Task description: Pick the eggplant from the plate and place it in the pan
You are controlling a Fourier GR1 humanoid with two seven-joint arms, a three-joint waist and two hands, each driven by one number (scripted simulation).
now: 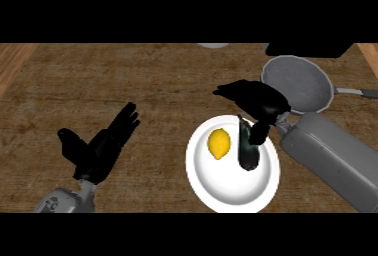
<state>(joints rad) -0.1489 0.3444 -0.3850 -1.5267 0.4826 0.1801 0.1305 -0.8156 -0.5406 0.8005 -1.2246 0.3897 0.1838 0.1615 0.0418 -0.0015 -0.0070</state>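
Now right hand (255, 100) low over eggplant (248, 152).

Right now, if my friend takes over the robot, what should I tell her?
Left hand: open, resting at lower left.
Right hand: over the far edge of the round white plate, at the top of the long dark eggplant; grip unclear.
Eggplant lies on the plate beside a yellow lemon; the round grey metal pan sits just beyond.
Done: only the reach. Left: grasp, lift, place eggplant in pan.

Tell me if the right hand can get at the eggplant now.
Likely yes: the right hand hangs at the eggplant, nothing between them; the lemon lies apart on the plate.
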